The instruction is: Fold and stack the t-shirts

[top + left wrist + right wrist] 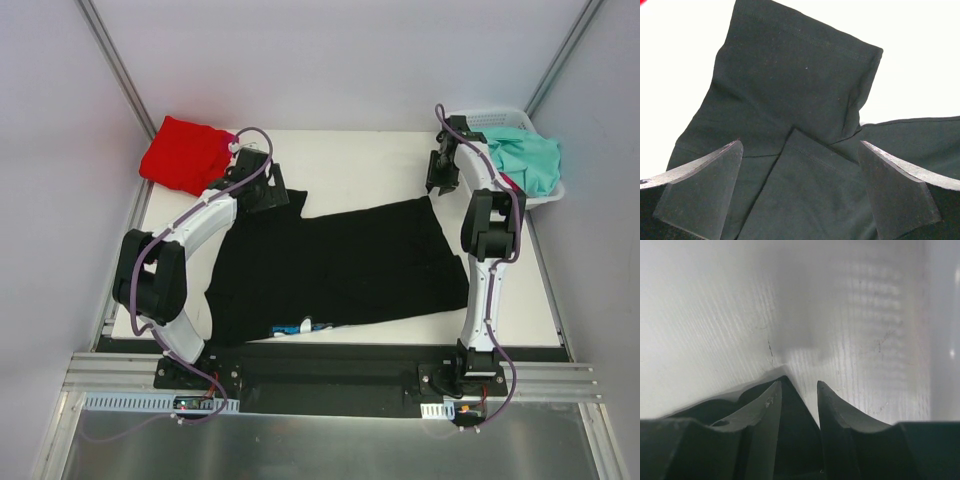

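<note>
Shirt (pixel 340 265) is lying beneath the wide-open left fingers (pixel 700 185), needing a pinch on the sleeve (pixel 790 85) hem ahead of them; right fingers (pixel 840 430) are standing half-parted, and they are not holding anything.

No legible text, label, brand or number in any view. White-and-blue print (pixel 303 327) on black t-shirt (pixel 340 265), near edge: too small to read.

My left arm (pixel 200 225) is bent at the elbow and reaches forward, the left gripper (pixel 800 145) facing down with jaws wide apart, while my right arm (pixel 487 270) stretches ahead, the right gripper (pixel 799 385) showing only a narrow gap.
</note>
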{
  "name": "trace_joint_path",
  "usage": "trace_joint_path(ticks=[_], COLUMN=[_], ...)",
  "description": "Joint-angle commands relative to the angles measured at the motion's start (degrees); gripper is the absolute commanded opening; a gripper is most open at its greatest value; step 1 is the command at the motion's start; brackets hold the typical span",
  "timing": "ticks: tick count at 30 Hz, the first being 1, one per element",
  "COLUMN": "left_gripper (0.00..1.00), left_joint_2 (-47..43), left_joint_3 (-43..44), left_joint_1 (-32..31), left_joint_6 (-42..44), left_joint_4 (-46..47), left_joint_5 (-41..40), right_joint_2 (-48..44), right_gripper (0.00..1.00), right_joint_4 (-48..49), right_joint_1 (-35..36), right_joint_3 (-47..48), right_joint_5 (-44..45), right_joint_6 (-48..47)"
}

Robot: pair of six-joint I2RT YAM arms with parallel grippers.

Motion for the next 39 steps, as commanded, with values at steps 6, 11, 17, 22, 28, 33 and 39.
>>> trace_joint_path(ticks=[6, 11, 17, 22, 28, 33, 39], left_gripper=[0.99, 0.99, 0.99, 0.99, 0.99, 0.99, 0.99], left_joint_2=[0.52, 0.7, 0.52, 0.43, 0.87, 0.52, 0.17], left_joint_3=[2.15, 2.06, 2.58, 2.67, 2.76, 2.93, 3.11], left_joint_1=[0.37, 0.36, 0.37, 0.37, 0.28, 0.37, 0.37], left_joint_6=[0.5, 0.41, 0.59, 0.5, 0.24, 0.5, 0.41], left_joint_4=[0.81, 0.81, 0.55, 0.29, -0.07, -0.15, -0.42], left_joint_5=[1.6, 1.87, 1.87, 1.6, 1.69, 1.69, 1.78], right_joint_2=[1.39, 2.88, 3.5, 2.89, 2.36, 1.57, 0.87], right_gripper=[0.38, 0.38, 0.36, 0.36, 0.36, 0.27, 0.14], right_joint_4=[-2.17, -3.31, -3.66, -3.76, -3.84, -3.84, -4.19], right_joint_1=[0.74, 1.71, 2.15, 2.24, 2.06, 1.62, 1.01], right_joint_3=[3.54, 5.2, 6.17, 4.34, 3.36, 2.13, 0.82], right_joint_5=[-4.61, -5.23, -4.7, -4.35, -3.21, -1.1, 0.57], right_joint_6=[-1.18, -1.18, -0.75, -0.57, -1.01, -0.75, -0.48])
